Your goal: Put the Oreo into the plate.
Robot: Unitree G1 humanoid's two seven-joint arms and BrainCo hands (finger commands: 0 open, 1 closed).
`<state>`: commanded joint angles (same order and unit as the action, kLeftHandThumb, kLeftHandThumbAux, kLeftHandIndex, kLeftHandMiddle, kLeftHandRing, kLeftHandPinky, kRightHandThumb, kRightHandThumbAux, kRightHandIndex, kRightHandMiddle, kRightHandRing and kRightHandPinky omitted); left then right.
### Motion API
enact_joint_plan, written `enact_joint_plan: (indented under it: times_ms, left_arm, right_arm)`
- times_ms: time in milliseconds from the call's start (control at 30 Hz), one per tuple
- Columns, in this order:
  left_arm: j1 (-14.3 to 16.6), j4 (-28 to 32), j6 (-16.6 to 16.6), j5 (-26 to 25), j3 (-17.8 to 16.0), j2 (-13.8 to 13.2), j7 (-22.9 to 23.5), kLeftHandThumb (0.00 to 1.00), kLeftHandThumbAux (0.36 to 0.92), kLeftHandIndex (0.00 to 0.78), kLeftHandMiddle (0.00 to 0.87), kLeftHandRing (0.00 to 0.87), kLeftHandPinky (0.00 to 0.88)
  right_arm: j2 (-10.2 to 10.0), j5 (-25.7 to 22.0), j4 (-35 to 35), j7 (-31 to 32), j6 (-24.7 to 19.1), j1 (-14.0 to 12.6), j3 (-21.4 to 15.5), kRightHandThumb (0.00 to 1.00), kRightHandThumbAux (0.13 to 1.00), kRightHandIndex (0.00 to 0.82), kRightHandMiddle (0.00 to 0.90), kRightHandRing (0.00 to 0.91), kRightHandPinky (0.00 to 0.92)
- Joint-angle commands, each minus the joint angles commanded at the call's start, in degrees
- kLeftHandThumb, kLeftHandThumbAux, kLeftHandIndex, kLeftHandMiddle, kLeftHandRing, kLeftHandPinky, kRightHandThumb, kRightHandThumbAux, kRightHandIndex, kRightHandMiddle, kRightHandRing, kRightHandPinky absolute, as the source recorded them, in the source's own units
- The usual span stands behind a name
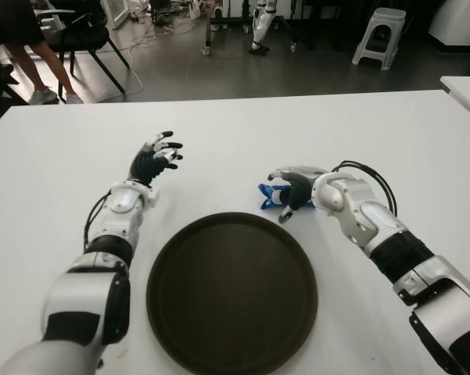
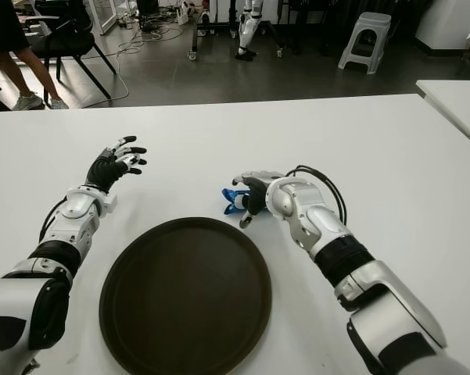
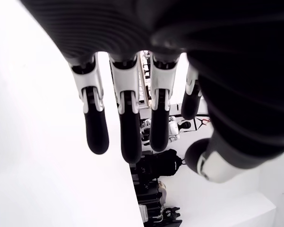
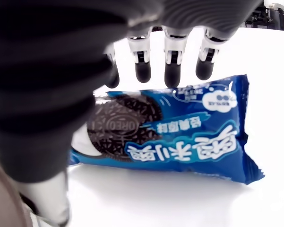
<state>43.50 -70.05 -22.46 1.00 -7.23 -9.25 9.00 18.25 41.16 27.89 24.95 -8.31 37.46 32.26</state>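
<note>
A blue Oreo packet (image 4: 179, 137) lies flat on the white table (image 1: 375, 133), just beyond the right rim of the round dark plate (image 1: 219, 312). My right hand (image 1: 291, 191) is cupped over the packet, its fingers (image 4: 172, 71) reaching past the far edge and its thumb on the near side. The fingers are not closed on the wrapper. In the eye views only the packet's blue end (image 1: 266, 195) shows from under the hand. Nothing lies in the plate. My left hand (image 1: 158, 156) shows left of the plate, beyond it, with its fingers (image 3: 127, 118) spread and holding nothing.
Beyond the table's far edge are a black chair (image 1: 78, 39), a person's legs (image 1: 39, 78) and a grey stool (image 1: 379, 35). A second white table (image 1: 469, 90) shows at the right edge.
</note>
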Motion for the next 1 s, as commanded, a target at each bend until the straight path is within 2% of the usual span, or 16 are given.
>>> enact_joint_plan:
  times_ms: [567, 1000]
  left_arm:
    - [-0.33, 0.42, 0.25, -0.05, -0.04, 0.04, -0.21, 0.217, 0.681, 0.172, 0.304, 0.352, 0.402]
    - [-0.42, 0.56, 0.15, -0.25, -0.02, 0.0, 0.23, 0.213, 0.647, 0.162, 0.31, 0.361, 0.428]
  right_arm:
    - [-0.41, 0.52, 0.4, -0.55, -0.39, -0.37, 0.45, 0.0, 0.766, 0.08, 0.102, 0.093, 0.059]
    - [-1.11, 1.54, 1.99, -0.3, -0.15, -0.62, 2.7, 0.0, 0.775, 0.09, 0.11, 0.108, 0.079]
